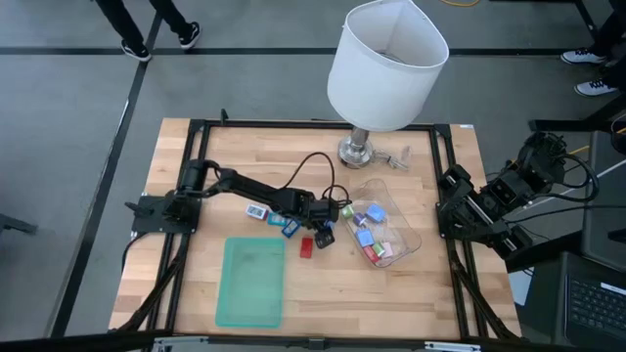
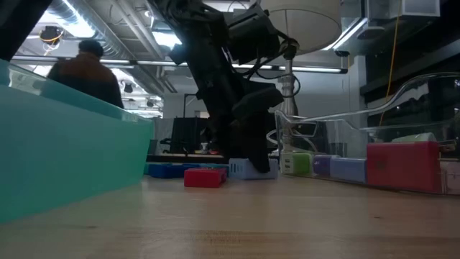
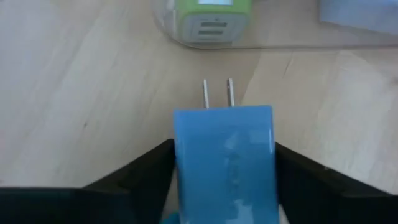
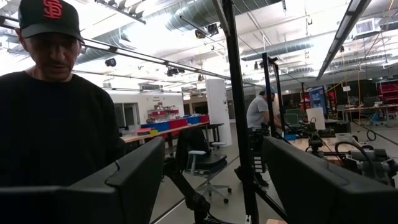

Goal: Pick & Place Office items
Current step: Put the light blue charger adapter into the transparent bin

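The office items are small plug-like blocks. Several lie in the clear tub [image 1: 386, 233]. Others lie flat on the wood: a white one [image 1: 256, 210], a blue one [image 1: 277, 221], a teal one and a red one. My left gripper [image 1: 326, 233] [image 3: 224, 155] is at mid-table, just left of the tub, closing on a blue block [image 3: 224, 162] [image 2: 250, 169]. My right gripper [image 4: 211, 180] waits open at the table's right edge [image 1: 452, 186]. My left gripper is closing on the blue block by its two long sides [image 3: 180, 155], one finger [image 3: 143, 171] at each. Its two metal prongs [image 3: 217, 93] stick out ahead of the fingers toward the tub. The fingers come down from above, slanting toward the right. In the low view the block's underside sits at table level.
The flat green tray [image 1: 251, 282] lies near the front edge, left of centre. A lamp with a white shade [image 1: 386, 64] stands on its base [image 1: 359, 149] at the far edge. A person [image 4: 50, 93] stands beyond the table's right side. Bare wood shows in front of the tub.
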Robot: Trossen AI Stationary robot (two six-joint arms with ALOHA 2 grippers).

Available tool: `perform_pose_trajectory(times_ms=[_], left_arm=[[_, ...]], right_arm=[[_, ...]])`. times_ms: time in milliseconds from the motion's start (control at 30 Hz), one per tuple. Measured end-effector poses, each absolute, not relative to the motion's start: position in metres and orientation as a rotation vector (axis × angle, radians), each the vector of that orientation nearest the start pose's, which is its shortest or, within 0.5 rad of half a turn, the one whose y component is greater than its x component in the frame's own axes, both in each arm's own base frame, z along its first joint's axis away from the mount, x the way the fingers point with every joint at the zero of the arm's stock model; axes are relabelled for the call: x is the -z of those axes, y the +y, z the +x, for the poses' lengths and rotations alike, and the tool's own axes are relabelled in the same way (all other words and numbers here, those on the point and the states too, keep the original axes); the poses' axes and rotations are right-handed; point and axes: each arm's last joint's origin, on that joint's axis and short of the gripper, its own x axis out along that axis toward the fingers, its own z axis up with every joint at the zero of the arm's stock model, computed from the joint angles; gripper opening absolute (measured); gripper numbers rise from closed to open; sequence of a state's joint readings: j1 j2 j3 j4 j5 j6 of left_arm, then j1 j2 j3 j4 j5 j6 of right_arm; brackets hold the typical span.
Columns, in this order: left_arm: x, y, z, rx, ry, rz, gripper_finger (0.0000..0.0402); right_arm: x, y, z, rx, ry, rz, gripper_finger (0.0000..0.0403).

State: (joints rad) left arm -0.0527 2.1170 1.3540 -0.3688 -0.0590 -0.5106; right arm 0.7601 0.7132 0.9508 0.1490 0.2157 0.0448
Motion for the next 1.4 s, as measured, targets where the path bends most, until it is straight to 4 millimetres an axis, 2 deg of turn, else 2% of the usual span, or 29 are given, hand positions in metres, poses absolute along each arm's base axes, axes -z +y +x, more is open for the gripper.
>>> perform_pose_trajectory(times_ms=[67, 267, 467, 600, 700, 833, 933, 1100, 1233, 1400], left_arm=[[-0.116, -0.017, 0.417, -0.275, 1.104, -0.422, 0.0207], [-0.119, -0.009, 0.420, -0.215, 1.074, -0.527, 0.0207], [-0.146, 0.003, 0.414, -0.190, 1.031, -0.594, 0.0207], [-0.185, 0.007, 0.408, -0.166, 0.938, -0.599, 0.0207], [-0.206, 0.010, 0.400, -0.169, 0.903, -0.575, 0.0207], [-0.245, 0.011, 0.392, -0.140, 0.762, -0.549, 0.0207], [-0.260, 0.011, 0.395, -0.085, 0.662, -0.527, 0.0207], [-0.262, 0.009, 0.407, -0.021, 0.549, -0.555, 0.0207], [-0.234, 0.007, 0.421, -0.011, 0.585, -0.585, 0.0207], [-0.214, 0.004, 0.445, 0.055, 0.615, -0.596, 0.0207]], right_arm=[[-0.428, 0.087, 0.101, -0.546, -0.334, 0.227, 0.0279], [-0.428, 0.087, 0.101, -0.545, -0.334, 0.226, 0.0279], [-0.428, 0.088, 0.100, -0.583, -0.337, 0.220, 0.0279], [-0.428, 0.088, 0.100, -0.594, -0.337, 0.217, 0.0279], [-0.427, 0.089, 0.100, -0.594, -0.327, 0.212, 0.0279], [-0.427, 0.089, 0.101, -0.593, -0.318, 0.206, 0.0279], [-0.426, 0.089, 0.101, -0.591, -0.320, 0.192, 0.0279], [-0.426, 0.089, 0.101, -0.588, -0.326, 0.174, 0.0279], [-0.427, 0.089, 0.101, -0.588, -0.327, 0.175, 0.0279], [-0.427, 0.089, 0.101, -0.588, -0.330, 0.177, 0.0279]])
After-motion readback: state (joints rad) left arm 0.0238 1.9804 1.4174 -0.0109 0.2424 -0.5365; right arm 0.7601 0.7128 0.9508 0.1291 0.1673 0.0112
